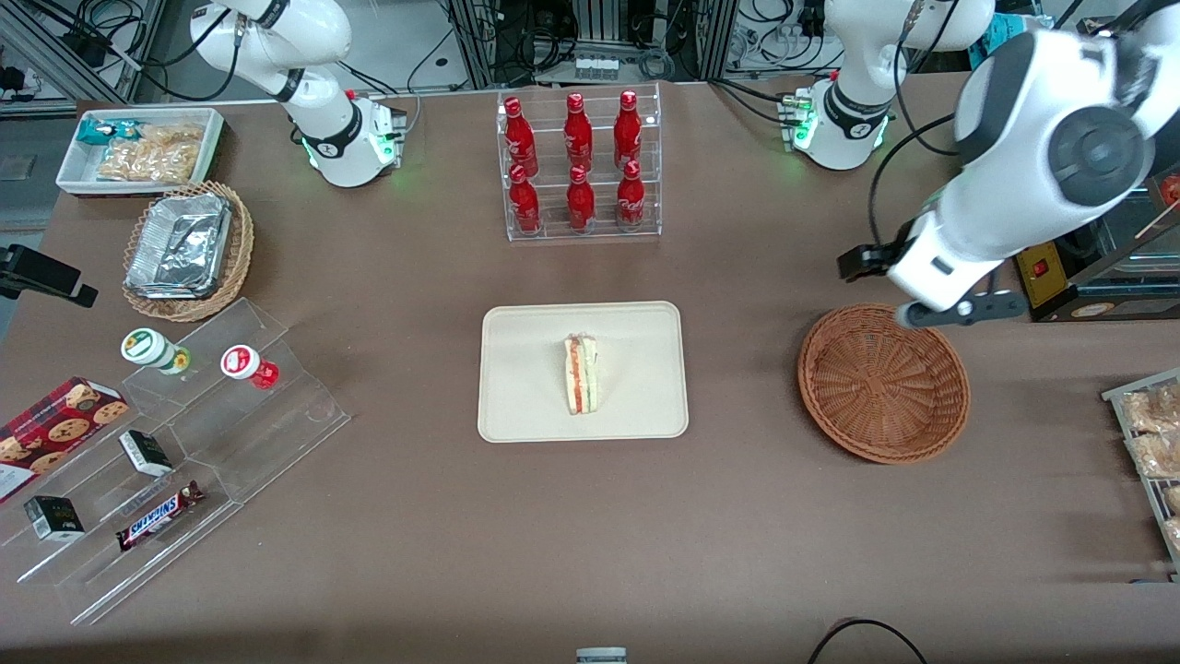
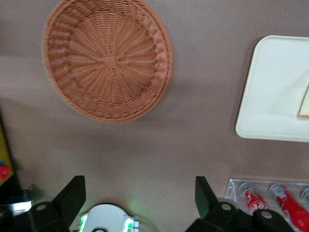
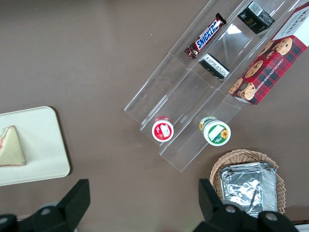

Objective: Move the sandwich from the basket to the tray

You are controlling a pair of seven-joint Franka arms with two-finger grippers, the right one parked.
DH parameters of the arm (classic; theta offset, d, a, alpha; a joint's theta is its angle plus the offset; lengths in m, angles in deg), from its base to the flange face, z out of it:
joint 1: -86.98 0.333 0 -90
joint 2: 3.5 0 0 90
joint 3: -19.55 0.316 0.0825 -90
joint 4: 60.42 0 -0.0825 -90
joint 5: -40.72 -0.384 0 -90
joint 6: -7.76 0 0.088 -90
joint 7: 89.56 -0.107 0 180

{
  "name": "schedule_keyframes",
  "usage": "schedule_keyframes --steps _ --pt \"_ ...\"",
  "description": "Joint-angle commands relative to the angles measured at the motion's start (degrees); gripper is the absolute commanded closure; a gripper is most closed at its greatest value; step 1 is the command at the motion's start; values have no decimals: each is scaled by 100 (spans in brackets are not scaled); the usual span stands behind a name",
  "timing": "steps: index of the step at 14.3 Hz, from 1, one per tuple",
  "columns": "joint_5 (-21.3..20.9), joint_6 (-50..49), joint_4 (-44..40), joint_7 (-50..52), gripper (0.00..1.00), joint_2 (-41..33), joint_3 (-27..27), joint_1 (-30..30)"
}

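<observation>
The sandwich point(image 1: 582, 373) lies on the cream tray point(image 1: 525, 406) at the table's middle, its red, orange and green layers facing up. The round reddish-brown basket point(image 1: 883, 383) sits toward the working arm's end and holds nothing. My left gripper point(image 1: 908, 300) hangs above the basket's rim that is farther from the front camera. In the left wrist view the gripper point(image 2: 139, 186) is open and empty, over bare table between the basket point(image 2: 108, 58) and the arm's base. The tray point(image 2: 270, 96) shows there with a sliver of sandwich point(image 2: 304, 104). The right wrist view also catches the sandwich point(image 3: 10, 147) on the tray point(image 3: 43, 145).
A clear rack of red bottles point(image 1: 581, 166) stands farther from the front camera than the tray. Toward the parked arm's end are a stepped acrylic stand with snacks point(image 1: 175, 443), a light wicker basket with foil containers point(image 1: 184, 249) and a white bin point(image 1: 138, 152). Bagged pastries point(image 1: 1152, 443) lie at the working arm's end.
</observation>
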Motion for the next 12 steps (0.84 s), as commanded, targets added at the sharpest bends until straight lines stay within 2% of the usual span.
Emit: schedule_keyframes --steps 1,3,5,8,10,12 --pt "-292 -242 36 -230 0 -323 -447 598" --pt "-328 -242 -105 -231 0 -359 -1017 1291" --pt "-328 -225 -211 -239 0 -359 -1222 1610" --pt "-319 -207 -412 -685 0 -359 -1213 1856" --pt "-336 -198 -562 -1239 0 -332 -1117 1874" --pt "-345 -163 -633 -1294 0 -306 -915 1822"
